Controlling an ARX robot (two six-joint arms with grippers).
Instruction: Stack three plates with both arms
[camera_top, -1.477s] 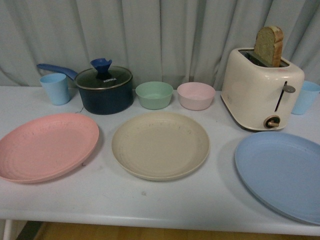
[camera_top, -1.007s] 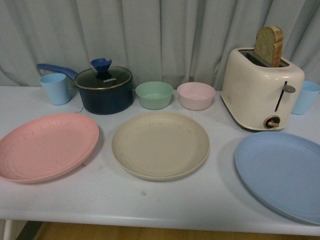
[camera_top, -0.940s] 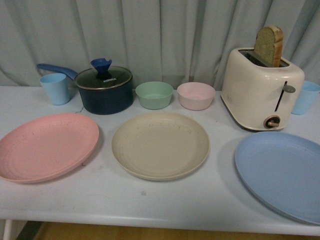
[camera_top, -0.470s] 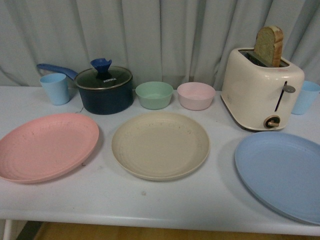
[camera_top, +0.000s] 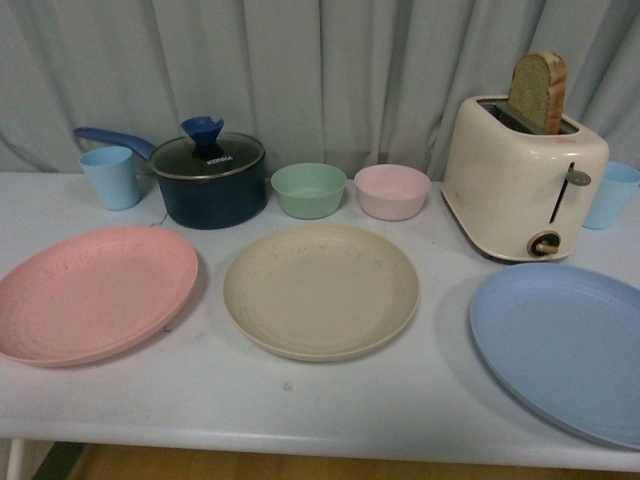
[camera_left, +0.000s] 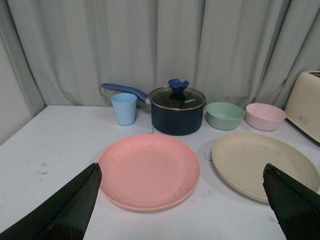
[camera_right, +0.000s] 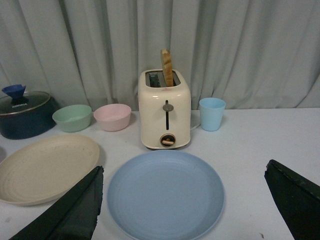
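Three plates lie side by side on the white table: a pink plate (camera_top: 95, 293) on the left, a beige plate (camera_top: 320, 290) in the middle and a light blue plate (camera_top: 565, 345) on the right. Neither arm shows in the front view. My left gripper (camera_left: 181, 172) is open, held back from the pink plate (camera_left: 149, 170), with the beige plate (camera_left: 262, 162) beside it. My right gripper (camera_right: 185, 170) is open too, facing the blue plate (camera_right: 165, 195), and nothing sits between either pair of fingers.
Behind the plates stand a light blue cup (camera_top: 111, 177), a dark blue lidded pot (camera_top: 209, 180), a mint bowl (camera_top: 308, 189), a pink bowl (camera_top: 391, 191), a cream toaster (camera_top: 522, 180) holding bread and another blue cup (camera_top: 611, 194). A grey curtain closes the back.
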